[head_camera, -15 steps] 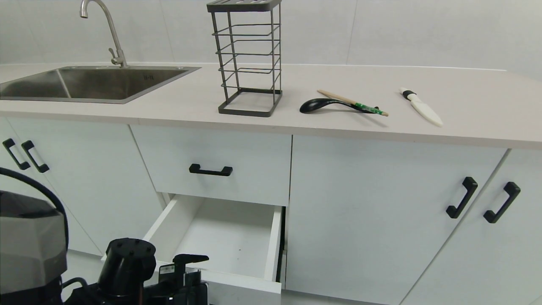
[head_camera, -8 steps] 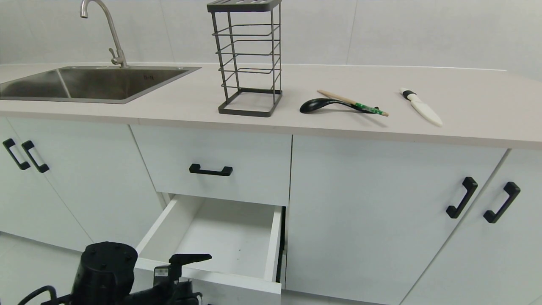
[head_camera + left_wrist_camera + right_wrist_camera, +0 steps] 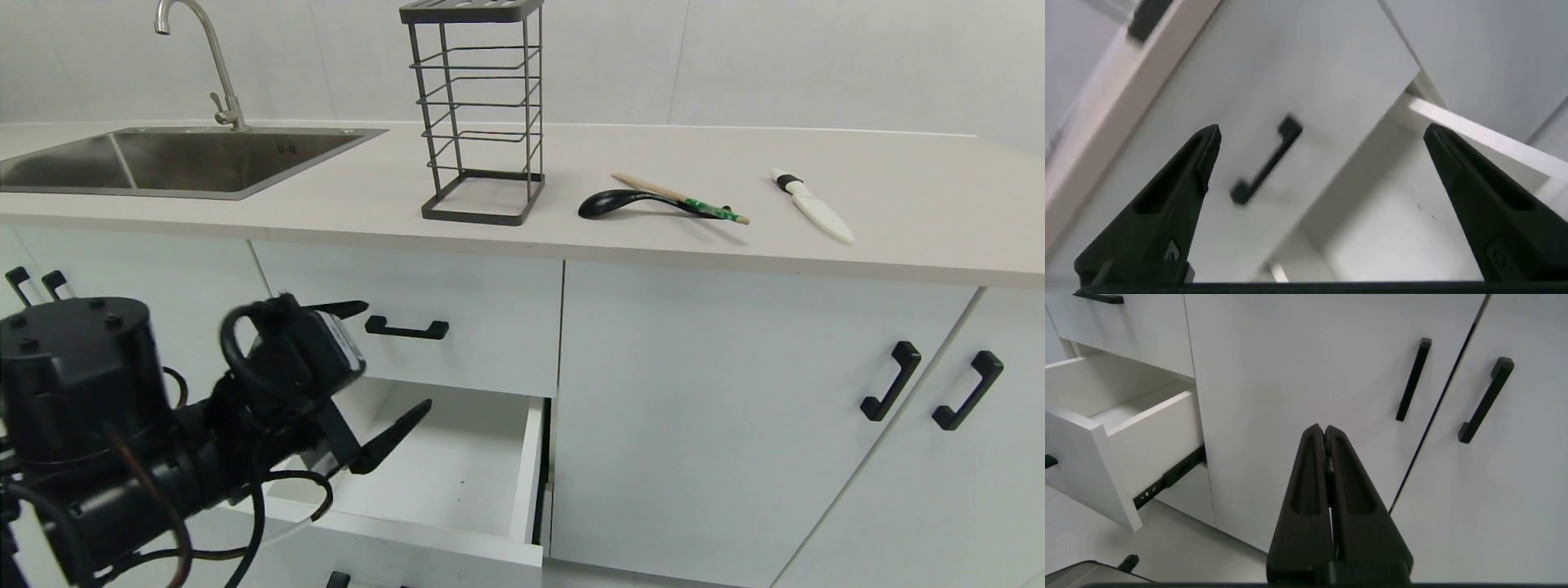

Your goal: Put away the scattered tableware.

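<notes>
On the countertop lie a black spoon, a wooden chopstick with a green band resting across the spoon's handle, and a white knife with a black band further right. My left gripper hangs open and holds nothing, in front of the cabinet, above the open lower drawer. In the left wrist view its fingers frame the upper drawer's black handle and the open drawer. My right gripper is shut with nothing in it, low before the cabinet doors.
A tall dark wire rack stands on the counter left of the spoon. The sink and tap are at far left. Cabinet doors with black handles are at the right; the open drawer juts out.
My left arm has risen from the bottom edge of the head view to the height of the upper drawer front, and its fingers are still spread wide. The tableware has not moved.
</notes>
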Available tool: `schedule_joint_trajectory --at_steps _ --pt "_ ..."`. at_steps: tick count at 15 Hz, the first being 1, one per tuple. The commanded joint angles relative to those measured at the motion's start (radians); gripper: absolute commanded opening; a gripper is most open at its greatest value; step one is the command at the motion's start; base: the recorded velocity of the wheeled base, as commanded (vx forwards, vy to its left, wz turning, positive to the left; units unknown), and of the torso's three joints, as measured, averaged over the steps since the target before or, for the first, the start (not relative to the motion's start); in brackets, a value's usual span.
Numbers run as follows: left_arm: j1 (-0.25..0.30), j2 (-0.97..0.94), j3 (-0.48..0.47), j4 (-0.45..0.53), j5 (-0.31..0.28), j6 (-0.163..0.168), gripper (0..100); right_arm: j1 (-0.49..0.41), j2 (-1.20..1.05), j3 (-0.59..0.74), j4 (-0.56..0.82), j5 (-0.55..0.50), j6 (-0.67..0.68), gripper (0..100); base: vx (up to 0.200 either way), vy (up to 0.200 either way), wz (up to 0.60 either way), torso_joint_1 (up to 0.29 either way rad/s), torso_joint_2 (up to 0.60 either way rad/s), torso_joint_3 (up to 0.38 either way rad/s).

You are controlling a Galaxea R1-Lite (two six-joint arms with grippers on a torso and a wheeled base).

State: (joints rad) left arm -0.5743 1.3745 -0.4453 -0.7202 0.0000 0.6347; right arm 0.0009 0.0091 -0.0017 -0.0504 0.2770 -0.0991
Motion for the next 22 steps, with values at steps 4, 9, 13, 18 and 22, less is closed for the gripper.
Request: schedule_joint_trajectory --at_steps 4,9,13,18,22 --pt "0.235 -0.14 0.056 0.094 -0.061 -0.429 100 0.001 0.002 0.0 0.0 0.001 -0.001 0 0.0 0.0 0.0 0.0 0.0 0.0" --pt "0.381 -0.347 0.212 0.09 -0.163 -0.435 100 0.001 0.002 0.0 0.0 0.001 -0.001 0 0.0 0.0 0.0 0.0 0.0 0.0" --pt "0.517 -0.667 0.257 0.11 -0.158 -0.349 100 0.001 0.002 0.0 0.0 0.001 -0.001 0 0.0 0.0 0.0 0.0 0.0 0.0" --pt "0.58 -1.043 0.278 0.308 -0.164 -0.351 100 0.001 0.002 0.0 0.0 0.001 -0.001 0 0.0 0.0 0.0 0.0 0.0 0.0" --pt "0.587 -1.207 0.439 0.331 -0.164 -0.371 100 0.001 0.002 0.0 0.0 0.001 -0.001 0 0.0 0.0 0.0 0.0 0.0 0.0"
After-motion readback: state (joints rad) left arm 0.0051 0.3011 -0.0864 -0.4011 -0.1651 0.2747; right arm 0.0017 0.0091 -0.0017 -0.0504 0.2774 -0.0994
